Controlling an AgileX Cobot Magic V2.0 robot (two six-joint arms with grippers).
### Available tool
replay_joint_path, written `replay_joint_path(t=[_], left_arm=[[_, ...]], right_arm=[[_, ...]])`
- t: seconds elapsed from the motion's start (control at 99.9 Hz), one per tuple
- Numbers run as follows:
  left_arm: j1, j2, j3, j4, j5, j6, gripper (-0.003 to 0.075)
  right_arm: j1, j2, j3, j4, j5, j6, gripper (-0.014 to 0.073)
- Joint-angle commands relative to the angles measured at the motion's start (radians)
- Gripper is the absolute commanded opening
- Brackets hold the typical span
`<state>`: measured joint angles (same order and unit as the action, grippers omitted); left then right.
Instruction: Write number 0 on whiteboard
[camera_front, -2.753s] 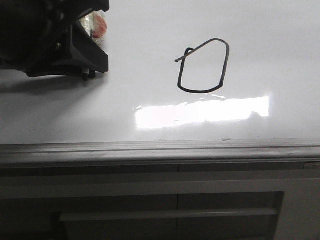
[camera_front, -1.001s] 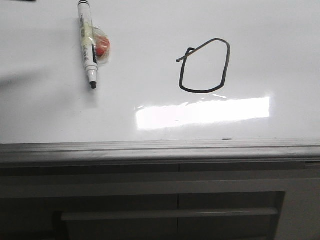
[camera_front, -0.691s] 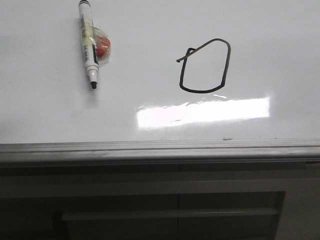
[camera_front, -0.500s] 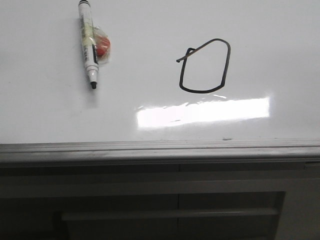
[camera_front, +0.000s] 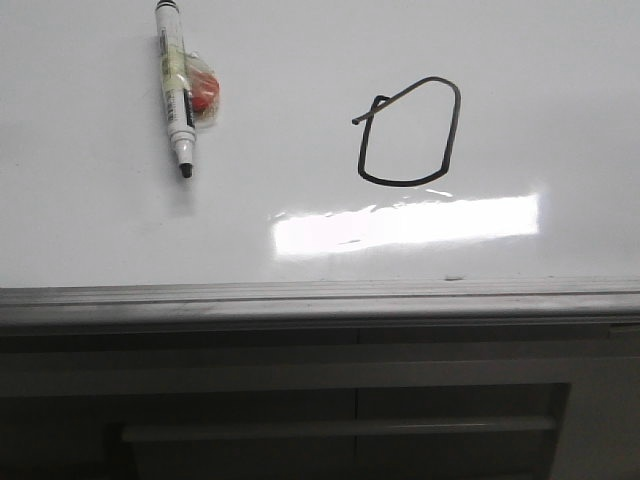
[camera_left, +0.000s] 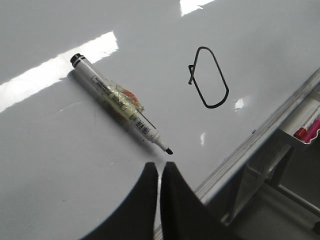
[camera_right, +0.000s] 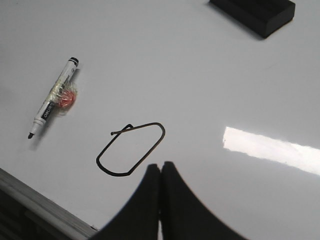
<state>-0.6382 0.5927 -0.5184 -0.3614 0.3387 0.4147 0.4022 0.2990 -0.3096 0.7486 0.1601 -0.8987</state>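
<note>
The number 0 (camera_front: 410, 133) sits right of centre in the upper half of the front view, a thin black angular loop with a short stroke overshooting at its upper left. It is drawn on the whiteboard (camera_front: 300, 60), a glossy white surface that fills the upper part of that view, with a bright rectangular glare just below the loop and a grey metal strip (camera_front: 320, 300) along its lower edge.

A marker (camera_front: 176, 88) lies flat on the board at the upper left of the front view, well apart from the loop, uncapped, its dark tip pointing toward the lower edge. A bit of clear wrap with something red in it (camera_front: 203, 92) is bound to the right side of its barrel.

In the right wrist view a black eraser block (camera_right: 255, 14) lies on the board at the upper right.

Below the board edge, the left wrist view shows red and pink pens (camera_left: 309, 129) in a tray at the right.

The left gripper (camera_left: 159, 172) is drawn back from the marker, out of the front view, its fingers pressed together on nothing. The right gripper (camera_right: 161, 172) is drawn back from the loop, also out of the front view, its fingers likewise pressed together and empty.
</note>
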Motion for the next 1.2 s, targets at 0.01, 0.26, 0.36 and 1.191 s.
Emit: replay_joint_path(t=[0.01, 0.26, 0.36, 1.191], left_arm=[[0.0, 0.0, -0.025, -0.009, -0.066, -0.002, -0.002], [0.0, 0.0, -0.025, -0.011, -0.066, -0.002, -0.002], [0.0, -0.014, 0.017, 0.083, -0.16, -0.002, -0.002], [0.483, -0.618, 0.555, 0.163, -0.392, -0.153, -0.002]], right_arm=[[-0.006, 0.007, -0.027, 0.012, -0.064, 0.001, -0.0069], [-0.006, 0.007, -0.027, 0.012, -0.064, 0.001, -0.0069], [-0.006, 0.007, -0.027, 0.012, -0.064, 0.001, -0.0069], [-0.006, 0.007, -0.027, 0.012, -0.066, 0.001, -0.0069]])
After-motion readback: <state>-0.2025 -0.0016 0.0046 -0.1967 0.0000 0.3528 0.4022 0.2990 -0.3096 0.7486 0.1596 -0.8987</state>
